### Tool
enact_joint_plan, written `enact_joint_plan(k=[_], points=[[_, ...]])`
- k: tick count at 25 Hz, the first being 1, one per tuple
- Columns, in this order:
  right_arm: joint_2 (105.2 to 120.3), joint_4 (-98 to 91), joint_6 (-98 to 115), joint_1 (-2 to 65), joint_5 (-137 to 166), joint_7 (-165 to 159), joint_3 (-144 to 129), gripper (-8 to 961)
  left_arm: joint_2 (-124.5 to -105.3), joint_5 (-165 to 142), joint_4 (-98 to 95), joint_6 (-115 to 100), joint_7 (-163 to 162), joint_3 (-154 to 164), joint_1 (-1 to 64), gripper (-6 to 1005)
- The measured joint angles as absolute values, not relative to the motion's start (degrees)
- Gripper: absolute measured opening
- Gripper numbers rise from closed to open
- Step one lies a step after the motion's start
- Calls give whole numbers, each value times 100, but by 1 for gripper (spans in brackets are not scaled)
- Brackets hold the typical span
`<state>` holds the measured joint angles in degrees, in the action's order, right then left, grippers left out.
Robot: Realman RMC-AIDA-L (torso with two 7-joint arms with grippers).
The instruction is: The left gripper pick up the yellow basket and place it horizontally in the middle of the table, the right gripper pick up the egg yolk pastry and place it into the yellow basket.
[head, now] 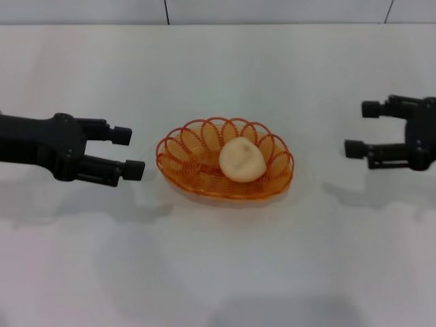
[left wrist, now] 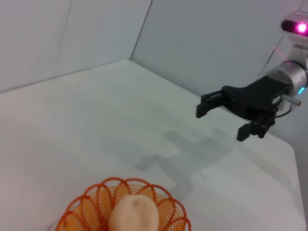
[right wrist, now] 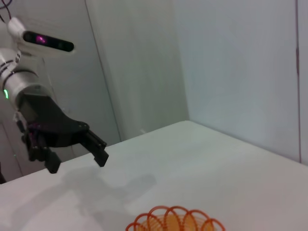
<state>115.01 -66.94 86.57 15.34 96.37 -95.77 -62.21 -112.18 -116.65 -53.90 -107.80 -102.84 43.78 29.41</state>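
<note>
The yellow basket point(head: 184, 155) lies horizontally in the middle of the white table point(head: 218, 272). The egg yolk pastry point(head: 242, 160) rests inside it, toward its right half. My left gripper point(head: 131, 152) is open and empty, just left of the basket and clear of it. My right gripper point(head: 361, 128) is open and empty, well to the right of the basket. The left wrist view shows the basket point(left wrist: 86, 207), the pastry point(left wrist: 134, 215) and the right gripper point(left wrist: 224, 120). The right wrist view shows the basket's rim point(right wrist: 175, 219) and the left gripper point(right wrist: 77, 156).
A pale wall point(head: 218, 10) runs behind the table's far edge. Both arms cast shadows on the tabletop beside the basket.
</note>
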Motion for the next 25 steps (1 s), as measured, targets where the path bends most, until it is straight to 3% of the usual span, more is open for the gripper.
enact_joint_plan(k=[25], points=[[11504, -6796, 8904, 1557, 10030, -9463, -6199, 870, -11286, -11689, -5379, -10943, -10245, 4421, 2875, 888]])
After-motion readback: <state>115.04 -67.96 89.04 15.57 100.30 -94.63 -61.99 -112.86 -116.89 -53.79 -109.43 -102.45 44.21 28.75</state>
